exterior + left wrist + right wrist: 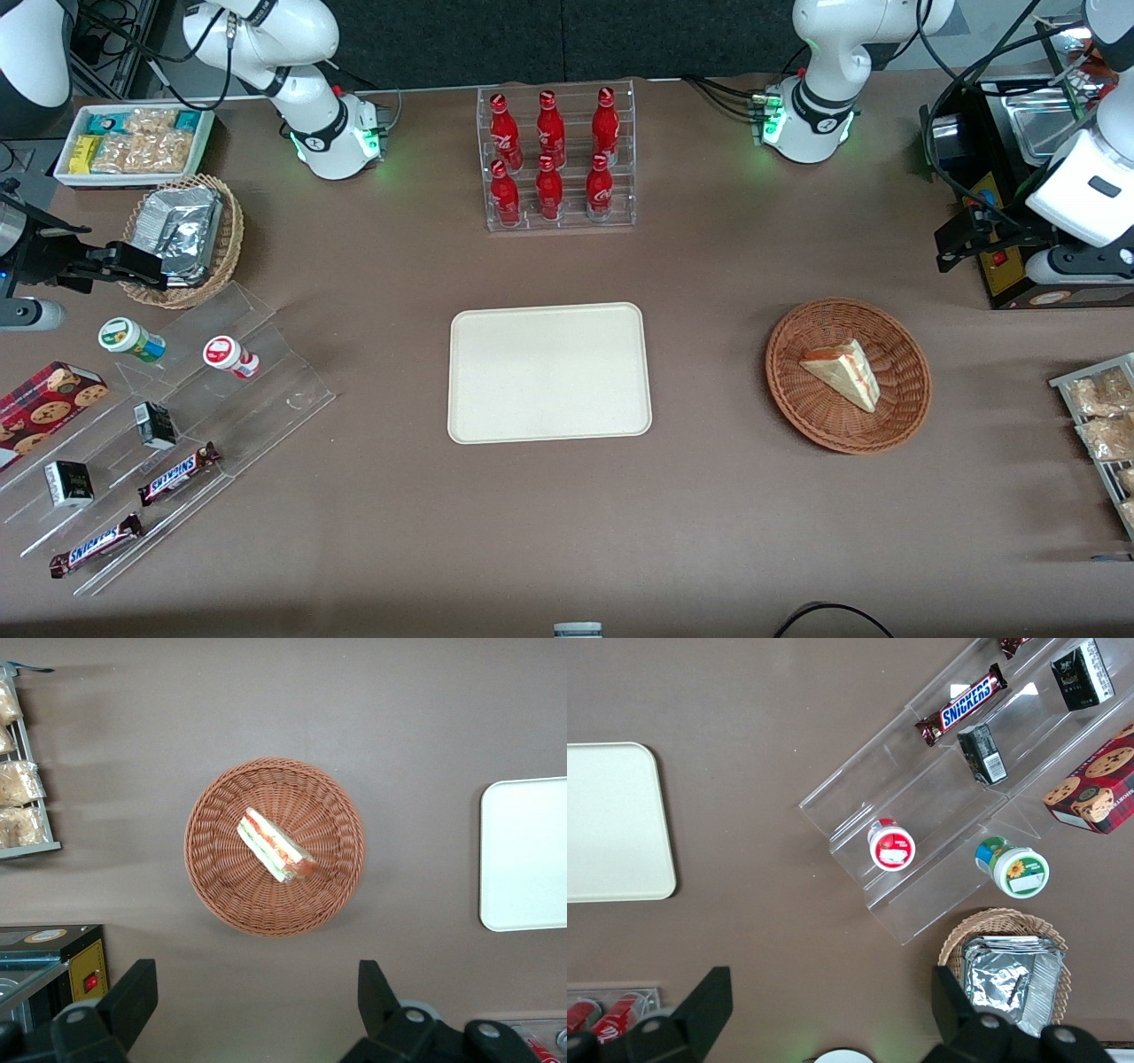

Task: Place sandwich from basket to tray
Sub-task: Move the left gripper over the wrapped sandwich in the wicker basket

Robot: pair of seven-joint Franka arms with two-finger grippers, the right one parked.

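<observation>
Sandwich [843,372] [276,848] sits in the basket [797,409] [213,879], untouched, while the left arm's gripper [952,239] [255,1001] hangs in the air with nothing between its fingers [133,997]. The two black fingers are spread wide, but less far apart than the sandwich is long. In the front view the gripper is above the table's [709,532] working-arm end, farther from the front camera than the basket and just beside a black machine [1001,270] [53,961] with a yellow panel and a red switch. It is well apart from the basket and high above it; the wrist view looks straight down on the whole basket.

The sandwich lies on its side near the middle of the round reddish-brown wicker bowl, a white wedge with its red and pale green filling edge showing. It is tilted across the basket floor and does not reach the rim.

The cream tray [549,372] [527,855] lies flat at the middle of the table, beside the basket toward the parked arm's end, with a stretch of brown table between them. It carries nothing.

Near the basket, at the working arm's end of the table, a wire rack [1099,416] [22,788] holds bags of pale snacks. Farther from the front camera than the tray stands a clear rack of red bottles [556,159].
</observation>
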